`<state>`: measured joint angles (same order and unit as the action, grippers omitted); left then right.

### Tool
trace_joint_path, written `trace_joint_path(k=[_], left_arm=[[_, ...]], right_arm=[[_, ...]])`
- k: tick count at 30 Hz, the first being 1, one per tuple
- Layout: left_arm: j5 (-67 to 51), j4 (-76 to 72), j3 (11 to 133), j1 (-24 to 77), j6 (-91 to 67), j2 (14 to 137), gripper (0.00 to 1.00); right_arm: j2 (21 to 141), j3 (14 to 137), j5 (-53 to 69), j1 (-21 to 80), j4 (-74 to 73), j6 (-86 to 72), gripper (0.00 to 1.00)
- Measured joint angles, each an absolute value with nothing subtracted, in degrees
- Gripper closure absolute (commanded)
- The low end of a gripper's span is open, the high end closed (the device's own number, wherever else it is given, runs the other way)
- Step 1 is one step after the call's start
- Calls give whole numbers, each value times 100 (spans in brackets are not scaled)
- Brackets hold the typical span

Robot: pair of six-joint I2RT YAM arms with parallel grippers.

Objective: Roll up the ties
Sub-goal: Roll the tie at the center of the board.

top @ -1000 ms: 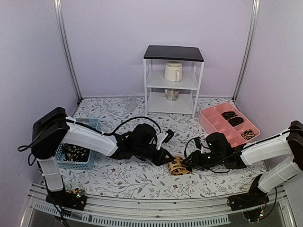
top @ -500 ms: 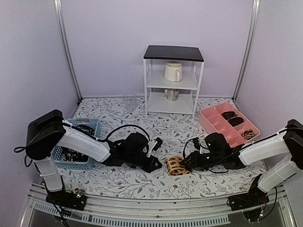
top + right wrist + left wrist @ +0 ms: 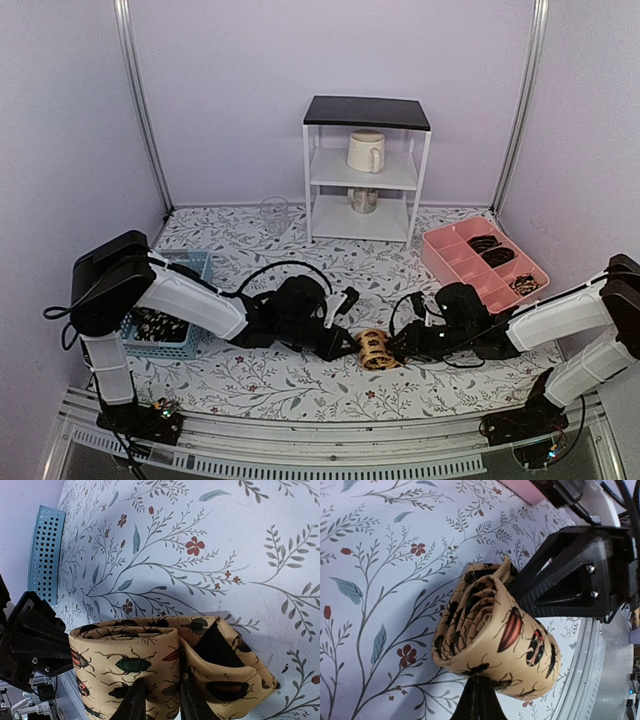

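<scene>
Tabletop [image 3: 300, 380], floral-printed, under rolled tie [image 3: 376, 350]; lilac walls [image 3: 220, 90].

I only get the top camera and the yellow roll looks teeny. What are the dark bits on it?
Observer: Bugs! The left wrist view shows the tie is printed with beetles, some of them reddish.
Operator: Is the right gripper pinching it?
Observer: Not yet. In the right wrist view the right gripper has one finger on either side of a fold of the tie.
Operator: And the left one?
Observer: The left gripper is shut, with its tip against the near edge of the tie. I cannot tell whether it pinches any cloth.
</scene>
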<state>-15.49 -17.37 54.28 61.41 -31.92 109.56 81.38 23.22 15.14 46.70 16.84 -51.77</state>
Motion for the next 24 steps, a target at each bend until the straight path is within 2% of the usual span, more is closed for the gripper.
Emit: trace_joint_path(k=[12, 19, 24], left_arm=[[-1693, -1664, 5760, 6141, -3133, 11076, 100], [-1699, -1551, 5822, 6141, -3111, 11076, 100], [-1699, -1538, 5852, 6143, -3109, 11100, 100]], right_arm=[[7725, 2108, 1361, 4668, 1544, -5129, 76], [7308, 2104, 1253, 4652, 1236, -5087, 67], [7057, 2117, 1251, 4646, 1004, -5070, 58]])
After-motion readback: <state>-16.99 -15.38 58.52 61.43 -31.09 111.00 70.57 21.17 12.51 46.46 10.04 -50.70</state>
